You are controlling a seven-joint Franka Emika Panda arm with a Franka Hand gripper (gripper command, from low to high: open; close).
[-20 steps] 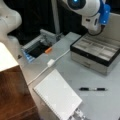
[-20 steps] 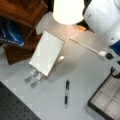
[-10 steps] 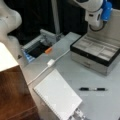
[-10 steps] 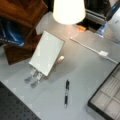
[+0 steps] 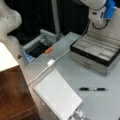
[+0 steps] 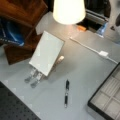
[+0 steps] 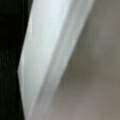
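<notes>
My arm's white and blue end (image 5: 99, 13) hangs at a front view's top right, just above the back of an open grey box with compartments (image 5: 96, 51); its fingers do not show. The wrist view is filled by a slanted white edge (image 7: 47, 57) between black and grey. The box corner also shows in a front view (image 6: 107, 98). A black pen lies on the grey table in both front views (image 5: 92, 89) (image 6: 66, 93). A white notebook (image 5: 57, 96) (image 6: 46, 52) leans on a stand.
A white cable with a plug (image 5: 50, 62) (image 6: 103, 53) crosses the table. A brown wooden shelf (image 5: 15, 97) (image 6: 20, 27) and a cream lamp shade (image 6: 68, 10) stand near the notebook. A grey tray with an orange piece (image 5: 48, 50) sits at the back.
The arm has moved toward the box's far side, rightward in one front view, and has left the other front view. Pen, notebook and box have not moved.
</notes>
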